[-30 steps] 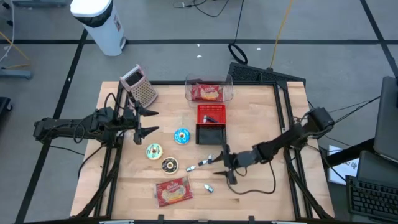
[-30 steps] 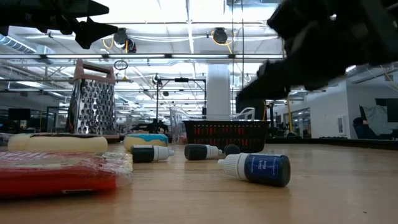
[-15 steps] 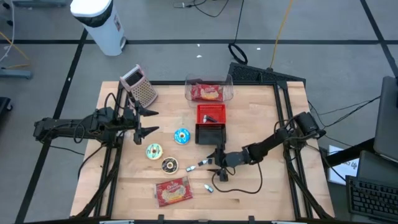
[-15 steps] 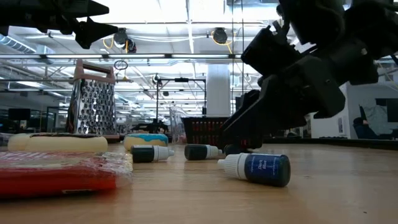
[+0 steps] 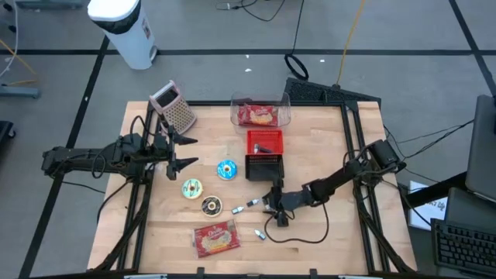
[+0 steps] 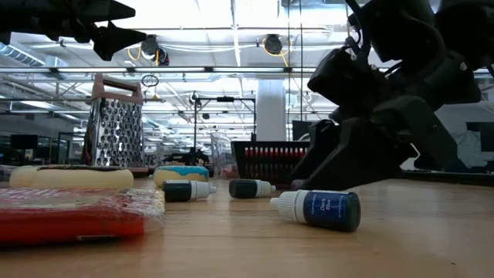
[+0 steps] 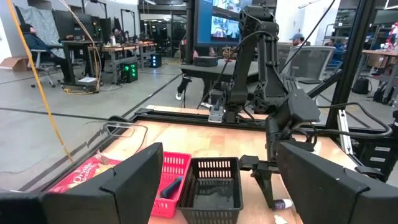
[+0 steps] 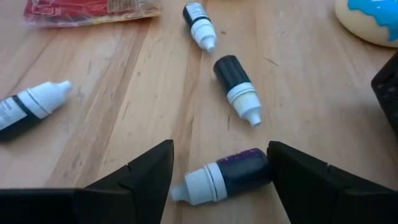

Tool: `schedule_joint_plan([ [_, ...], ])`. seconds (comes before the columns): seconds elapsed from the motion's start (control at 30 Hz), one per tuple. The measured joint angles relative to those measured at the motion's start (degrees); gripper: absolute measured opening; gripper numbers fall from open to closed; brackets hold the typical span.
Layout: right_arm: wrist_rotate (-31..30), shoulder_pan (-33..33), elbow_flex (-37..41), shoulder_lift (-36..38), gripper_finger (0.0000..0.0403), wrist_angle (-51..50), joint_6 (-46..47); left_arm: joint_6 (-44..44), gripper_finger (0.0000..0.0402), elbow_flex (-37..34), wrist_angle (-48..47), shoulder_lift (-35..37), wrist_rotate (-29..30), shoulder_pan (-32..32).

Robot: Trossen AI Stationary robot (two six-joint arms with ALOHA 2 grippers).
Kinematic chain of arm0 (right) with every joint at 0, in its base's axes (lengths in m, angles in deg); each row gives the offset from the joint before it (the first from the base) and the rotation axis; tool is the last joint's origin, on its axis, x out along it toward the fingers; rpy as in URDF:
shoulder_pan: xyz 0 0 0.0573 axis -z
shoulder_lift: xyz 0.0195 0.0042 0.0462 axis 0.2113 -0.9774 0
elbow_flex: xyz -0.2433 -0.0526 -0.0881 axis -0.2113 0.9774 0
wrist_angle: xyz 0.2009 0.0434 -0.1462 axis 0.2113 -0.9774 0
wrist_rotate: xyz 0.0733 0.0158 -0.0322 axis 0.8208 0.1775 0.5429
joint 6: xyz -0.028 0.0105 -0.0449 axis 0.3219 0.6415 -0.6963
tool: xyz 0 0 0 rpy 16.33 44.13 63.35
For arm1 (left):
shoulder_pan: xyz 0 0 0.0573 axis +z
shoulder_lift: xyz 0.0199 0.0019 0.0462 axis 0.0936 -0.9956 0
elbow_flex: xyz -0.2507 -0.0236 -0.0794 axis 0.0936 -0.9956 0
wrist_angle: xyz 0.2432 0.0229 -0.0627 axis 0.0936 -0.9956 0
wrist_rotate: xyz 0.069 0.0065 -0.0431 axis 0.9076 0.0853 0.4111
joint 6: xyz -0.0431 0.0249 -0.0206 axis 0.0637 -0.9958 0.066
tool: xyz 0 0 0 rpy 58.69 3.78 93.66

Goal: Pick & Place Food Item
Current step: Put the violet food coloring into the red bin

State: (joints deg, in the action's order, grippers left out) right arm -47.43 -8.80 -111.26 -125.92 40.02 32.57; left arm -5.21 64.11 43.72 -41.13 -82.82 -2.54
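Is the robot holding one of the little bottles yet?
No, nothing is held. The right gripper is open, with a small dark bottle lying on the table between its fingers. The left gripper is open and empty too.

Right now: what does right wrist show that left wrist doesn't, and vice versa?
Right wrist only: two of the four small dropper bottles lying on the wood, plus a blue-iced donut.
Left wrist only: red basket, clear container with a red packet, the whole right arm, and the open left gripper.
Shared: the wooden table, the black basket, and the other two bottles, one between the open right gripper fingers.
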Motion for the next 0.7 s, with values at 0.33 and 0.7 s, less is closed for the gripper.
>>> schedule_joint_plan([
  [0.33, 0.0, -0.2, 0.0, 0.1, 0.0234, -1.8, 2.0, 0.0, 0.031, 0.0, 0.0, 0.0, 0.0, 0.0],
  [0.7, 4.1, -0.4, 0.0, 0.1, 0.0234, -1.9, 9.2, 0.0, 0.031, 0.0, 0.0, 0.0, 0.0, 0.0],
])
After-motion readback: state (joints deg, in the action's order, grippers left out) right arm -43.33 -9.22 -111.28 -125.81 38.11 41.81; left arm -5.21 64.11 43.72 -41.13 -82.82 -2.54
